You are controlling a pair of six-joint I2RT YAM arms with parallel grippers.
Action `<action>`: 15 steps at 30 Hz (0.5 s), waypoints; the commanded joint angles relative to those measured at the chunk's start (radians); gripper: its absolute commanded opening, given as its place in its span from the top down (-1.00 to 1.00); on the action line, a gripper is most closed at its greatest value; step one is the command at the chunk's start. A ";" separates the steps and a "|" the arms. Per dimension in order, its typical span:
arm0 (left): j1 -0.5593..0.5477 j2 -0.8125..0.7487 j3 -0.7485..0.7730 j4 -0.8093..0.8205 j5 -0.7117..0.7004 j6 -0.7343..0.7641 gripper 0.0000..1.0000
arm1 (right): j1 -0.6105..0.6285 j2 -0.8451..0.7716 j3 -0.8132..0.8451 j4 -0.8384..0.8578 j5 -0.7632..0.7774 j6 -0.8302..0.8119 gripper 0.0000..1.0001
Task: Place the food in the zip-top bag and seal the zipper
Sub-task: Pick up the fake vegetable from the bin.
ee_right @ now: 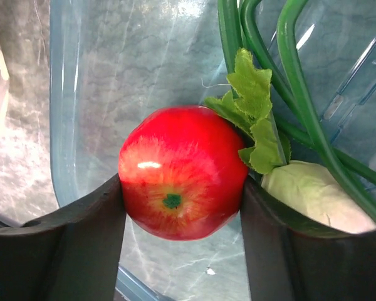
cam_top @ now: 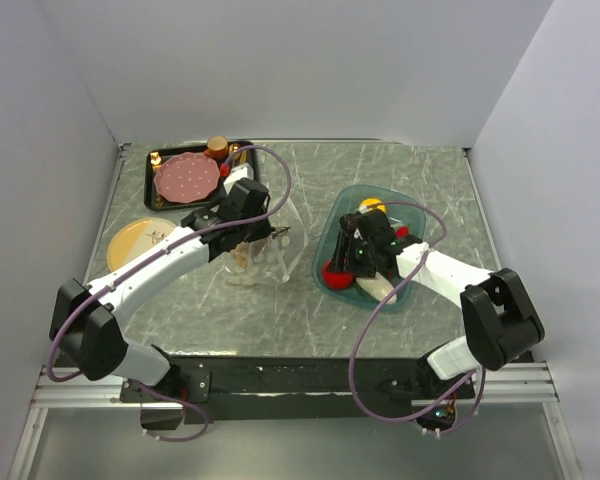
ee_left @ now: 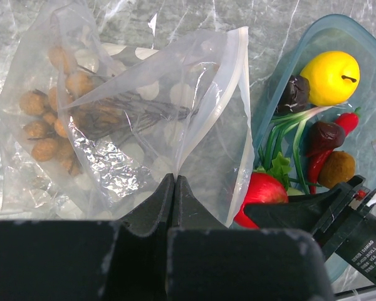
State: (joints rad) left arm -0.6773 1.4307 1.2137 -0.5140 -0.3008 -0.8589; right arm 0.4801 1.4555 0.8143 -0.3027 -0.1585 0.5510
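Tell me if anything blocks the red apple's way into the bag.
Only the teal tray's wall lies between the red apple, gripped in the right pincer, and the zip-top bag held by the left pincer.

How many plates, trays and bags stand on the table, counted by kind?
Plates: 2, the pink dotted round plate and the yellow round plate.
Trays: 2, the black rectangular tray and the teal translucent oval tray.
Bags: 1, the clear plastic zip-top bag.
Total: 5.
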 commanded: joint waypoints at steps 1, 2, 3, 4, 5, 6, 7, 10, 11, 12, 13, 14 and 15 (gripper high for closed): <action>0.002 -0.030 0.017 0.017 0.006 0.006 0.99 | 0.006 -0.082 0.023 -0.021 0.037 -0.008 0.81; 0.001 -0.029 0.015 0.017 0.006 0.004 0.99 | 0.006 -0.102 0.025 -0.033 0.039 -0.005 0.81; 0.001 -0.029 0.017 0.017 0.006 0.004 0.99 | 0.006 -0.119 0.035 -0.042 0.056 -0.003 0.79; 0.001 -0.027 0.017 0.019 0.008 0.004 0.99 | 0.008 -0.157 0.040 -0.050 0.062 0.000 0.78; 0.001 -0.027 0.018 0.019 0.011 0.006 0.99 | 0.005 -0.174 0.042 -0.053 0.065 -0.002 0.78; 0.001 -0.027 0.017 0.022 0.012 0.004 0.99 | 0.005 -0.190 0.045 -0.053 0.069 0.001 0.79; 0.001 -0.026 0.015 0.026 0.011 0.006 0.99 | 0.003 -0.207 0.049 -0.058 0.068 0.004 0.79; 0.001 -0.027 0.018 0.019 0.012 0.004 0.99 | 0.003 -0.237 0.069 -0.081 0.066 0.015 0.79; 0.001 -0.030 0.017 0.022 0.012 0.006 0.99 | 0.003 -0.250 0.069 -0.069 0.063 0.020 0.78; 0.001 -0.032 0.014 0.025 0.012 0.008 0.99 | 0.003 -0.259 0.066 -0.058 0.056 0.029 0.78; 0.002 -0.035 0.010 0.028 0.014 0.008 0.99 | 0.003 -0.283 0.062 -0.040 0.033 0.035 0.78; 0.001 -0.035 0.010 0.025 0.012 0.006 0.99 | 0.003 -0.291 0.062 0.005 0.007 0.041 0.76; 0.001 -0.035 0.013 0.025 0.014 0.006 0.99 | 0.003 -0.297 0.071 0.025 -0.015 0.043 0.74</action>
State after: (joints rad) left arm -0.6773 1.4307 1.2137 -0.5137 -0.3000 -0.8589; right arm 0.4801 1.2118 0.8448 -0.3614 -0.1215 0.5686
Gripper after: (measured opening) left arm 0.013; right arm 0.739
